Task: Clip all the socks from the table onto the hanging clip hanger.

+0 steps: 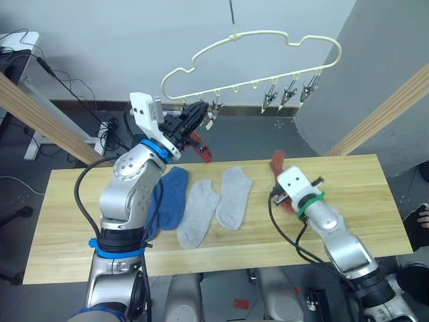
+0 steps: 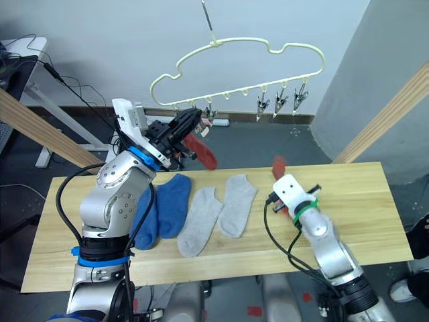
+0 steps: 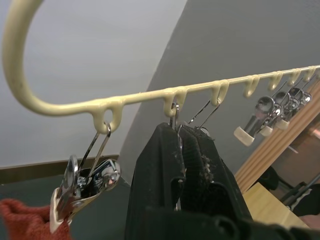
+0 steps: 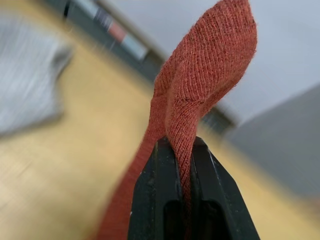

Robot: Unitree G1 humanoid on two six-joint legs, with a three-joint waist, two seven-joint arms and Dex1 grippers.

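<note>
- Head views: my left gripper (image 1: 196,117) is raised to the left end of the clip hanger (image 1: 253,62), its black fingers closed around the second clip (image 3: 173,116) in the row. A rust red sock (image 1: 200,147) hangs just below, held in the first clip (image 3: 82,180). On the table (image 1: 355,194) lie two blue socks (image 1: 171,195), partly under my left arm, and two light grey socks (image 1: 216,203) side by side. My right gripper (image 1: 280,176) sits low over the table's right half, clamped on the second rust red sock (image 1: 277,163), whose free end stands up.
- Left wrist view: the fingers are pressed together on the second clip's wire, right under the hanger bar. The first clip bites the red fabric at its very edge. Three more clips hang together far along the bar.
- Right wrist view: the jaws are shut on a fold of the red sock, which rises above them; the table is beneath.
- Risks, as I judge them: the hanger swings freely from one hook, so pushing or squeezing the clip off-axis could tip the bar and shake the hung sock loose from its shallow bite. The clip could also slip from my fingers and snap shut before the right arm brings its sock up. The floppy cuff may miss the clip's mouth.
</note>
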